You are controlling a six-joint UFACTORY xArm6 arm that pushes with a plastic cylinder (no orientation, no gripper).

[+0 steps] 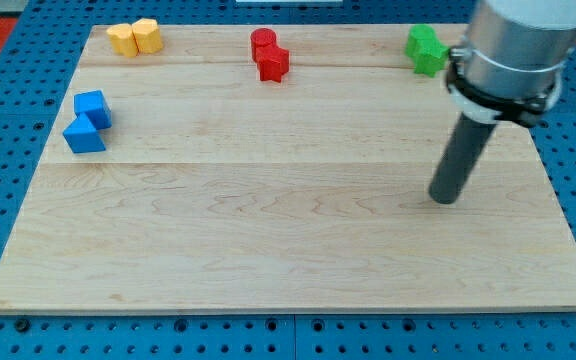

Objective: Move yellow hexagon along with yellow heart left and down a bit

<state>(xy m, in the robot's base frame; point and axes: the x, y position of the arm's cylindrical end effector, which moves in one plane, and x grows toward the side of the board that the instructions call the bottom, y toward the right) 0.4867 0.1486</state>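
Two yellow blocks touch each other at the board's top left: the left one (121,39) and the right one (147,35). Which is the hexagon and which the heart is hard to make out. My tip (445,198) rests on the board at the view's right, far from the yellow pair, below the green blocks.
A red cylinder (263,42) and a red star-like block (273,63) sit at top centre. Two green blocks (426,49) sit at top right, partly behind the arm. Two blue blocks (92,107) (84,135) sit at the left. The wooden board (288,250) lies on a blue perforated table.
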